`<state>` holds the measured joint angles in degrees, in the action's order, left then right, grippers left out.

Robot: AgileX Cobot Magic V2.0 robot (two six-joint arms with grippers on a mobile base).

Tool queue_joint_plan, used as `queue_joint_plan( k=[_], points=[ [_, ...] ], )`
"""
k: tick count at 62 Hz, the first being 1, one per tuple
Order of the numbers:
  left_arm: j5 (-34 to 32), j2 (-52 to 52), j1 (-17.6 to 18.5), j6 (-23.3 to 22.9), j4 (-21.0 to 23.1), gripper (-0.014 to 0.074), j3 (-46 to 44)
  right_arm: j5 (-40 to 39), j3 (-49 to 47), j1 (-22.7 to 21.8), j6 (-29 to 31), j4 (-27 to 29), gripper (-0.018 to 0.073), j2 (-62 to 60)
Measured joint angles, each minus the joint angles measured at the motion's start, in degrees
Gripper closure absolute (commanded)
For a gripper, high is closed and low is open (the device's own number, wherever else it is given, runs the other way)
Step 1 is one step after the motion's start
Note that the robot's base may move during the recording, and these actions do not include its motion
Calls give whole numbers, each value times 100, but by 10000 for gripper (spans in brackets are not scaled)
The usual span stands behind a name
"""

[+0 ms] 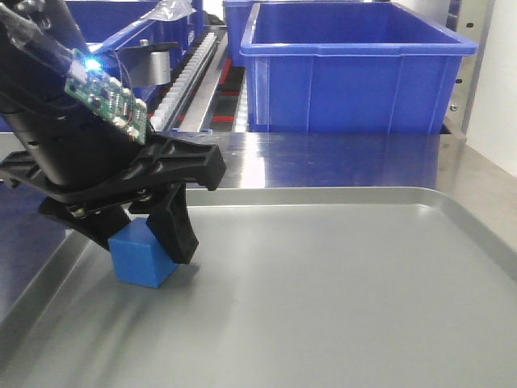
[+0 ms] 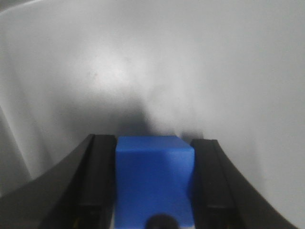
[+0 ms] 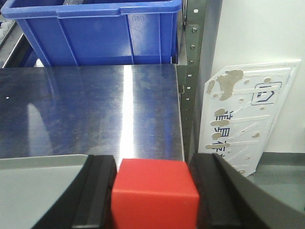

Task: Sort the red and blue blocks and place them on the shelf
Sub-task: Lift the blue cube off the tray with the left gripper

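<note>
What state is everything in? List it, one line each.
blue block, on tray, gripped.
red block, gripped.
left gripper, jaws shut on blue block.
right gripper, jaws shut on red block.
tray, level.
bin, upright, open-topped.

Small light-blue cube (image 1: 144,260) on grey rimmed metal tray (image 1: 339,307), left part. Shiny steel table (image 1: 323,166) behind tray. Large dark-blue plastic bin (image 1: 355,81) behind that.
</note>
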<state>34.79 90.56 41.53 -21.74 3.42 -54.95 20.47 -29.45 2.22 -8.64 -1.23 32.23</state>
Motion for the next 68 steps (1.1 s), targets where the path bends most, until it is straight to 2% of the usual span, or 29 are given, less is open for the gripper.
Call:
queue_joint_plan(
  k=[3, 18, 35, 49, 68],
  points=[
    [0, 0, 0, 0, 0, 479, 0, 0, 0, 0, 0, 0, 505, 0],
    [48, -65, 0, 0, -10, 473, 0, 0, 0, 0, 0, 0, 505, 0],
    [72, -559, -58, 0, -342, 473, 0, 0, 0, 0, 0, 0, 505, 0],
    [100, -1204, -534, 10, -792, 473, 0, 0, 0, 0, 0, 0, 505, 0],
    [115, -2373, -1505, 10, -1519, 473, 147, 0, 0, 0, 0, 0, 505, 0]
  ],
)
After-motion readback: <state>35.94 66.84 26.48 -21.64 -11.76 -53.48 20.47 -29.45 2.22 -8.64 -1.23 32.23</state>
